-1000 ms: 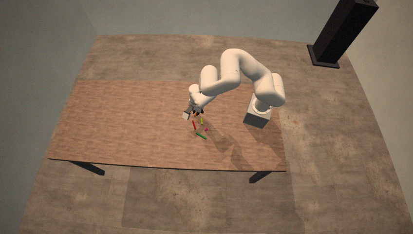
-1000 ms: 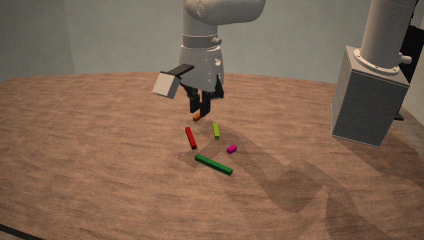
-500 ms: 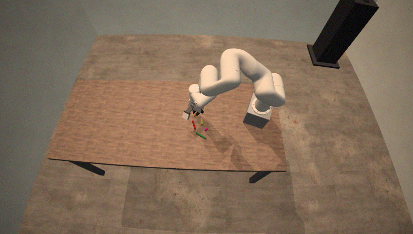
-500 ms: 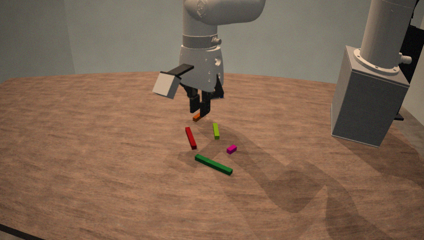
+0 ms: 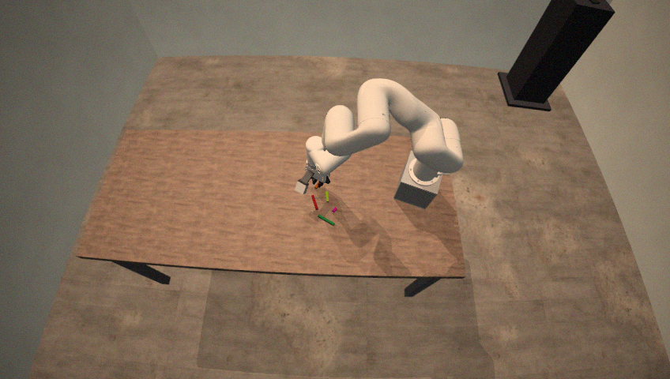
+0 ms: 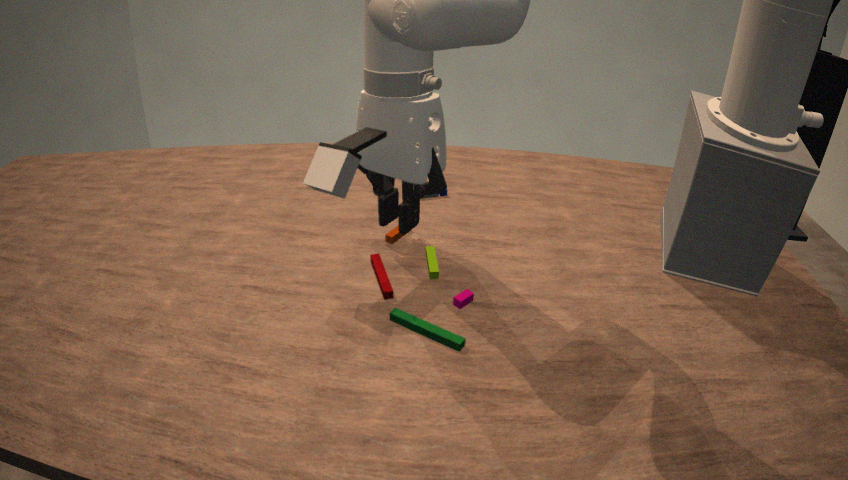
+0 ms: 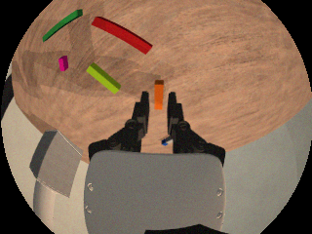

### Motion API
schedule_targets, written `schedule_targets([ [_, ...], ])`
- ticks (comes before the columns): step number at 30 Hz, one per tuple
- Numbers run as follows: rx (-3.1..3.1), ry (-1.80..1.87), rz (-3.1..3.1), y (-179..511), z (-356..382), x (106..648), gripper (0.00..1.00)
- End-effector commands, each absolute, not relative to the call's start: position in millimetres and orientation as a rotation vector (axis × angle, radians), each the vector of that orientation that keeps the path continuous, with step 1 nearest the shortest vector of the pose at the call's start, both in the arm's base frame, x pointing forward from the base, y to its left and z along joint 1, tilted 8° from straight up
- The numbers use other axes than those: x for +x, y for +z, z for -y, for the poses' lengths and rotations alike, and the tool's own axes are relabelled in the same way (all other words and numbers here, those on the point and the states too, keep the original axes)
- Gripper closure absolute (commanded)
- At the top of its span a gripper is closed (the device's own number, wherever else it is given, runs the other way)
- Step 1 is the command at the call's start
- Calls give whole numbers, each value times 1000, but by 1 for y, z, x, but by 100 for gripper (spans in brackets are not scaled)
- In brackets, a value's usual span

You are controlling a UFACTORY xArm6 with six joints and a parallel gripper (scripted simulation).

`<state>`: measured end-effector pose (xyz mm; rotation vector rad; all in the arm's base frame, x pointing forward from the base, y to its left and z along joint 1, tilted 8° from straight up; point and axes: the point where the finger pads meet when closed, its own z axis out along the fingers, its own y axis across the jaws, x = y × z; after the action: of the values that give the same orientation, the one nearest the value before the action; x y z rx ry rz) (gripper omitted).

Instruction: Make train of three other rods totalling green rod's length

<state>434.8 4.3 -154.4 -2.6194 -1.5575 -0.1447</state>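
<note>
Exterior view, working back from the near table [image 5: 188, 206] [image 6: 178, 368] [image 7: 219, 63] edge. Green rod [image 5: 325, 219] [image 6: 427, 329] [image 7: 62, 24] nearest, flat and slantwise, well in from that edge. Broad bare wood between the two. Magenta rod [image 5: 334, 209] [image 6: 463, 298] [image 7: 63, 63] next, short, apart from green's right end. Red rod [image 5: 314, 202] [image 6: 381, 275] [image 7: 122, 34] to the left, its near end close to green's left end, a narrow gap between. Lime rod [image 5: 327, 196] [image 6: 432, 262] [image 7: 103, 78] behind magenta, open wood between it and red. Orange rod [image 5: 317, 185] [image 6: 392, 234] [image 7: 159, 95] farther back, under the gripper [image 5: 320, 184] [image 6: 398, 227] [image 7: 158, 100]. Fingers partly apart, one each side of orange in the wrist view, nothing clamped. Farther still, a small blue rod [image 6: 443, 192] [image 7: 165, 142], mostly hidden by the gripper; something greyish beside it, unclear. Arm's base block [image 5: 414, 193] [image 6: 714, 214] well off right, wide room between it and the rods. No three-rod train made.

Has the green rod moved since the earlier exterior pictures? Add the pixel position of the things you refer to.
No. The green rod [image 5: 325, 219] [image 6: 427, 329] [image 7: 62, 24] shows no visible shift or turn against the table's near edge [image 5: 235, 270] [image 6: 35, 463].
</note>
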Motion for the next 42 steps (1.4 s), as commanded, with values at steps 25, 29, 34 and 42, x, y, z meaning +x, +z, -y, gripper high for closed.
schedule_targets([
  [25, -2621, -149, 1558, -153, -4, 436, 76],
  [29, -2621, -149, 1558, -153, -4, 436, 76],
  [34, -2621, -149, 1558, -154, -4, 436, 76],
  [42, -2621, -149, 1558, -159, -5, 437, 76],
])
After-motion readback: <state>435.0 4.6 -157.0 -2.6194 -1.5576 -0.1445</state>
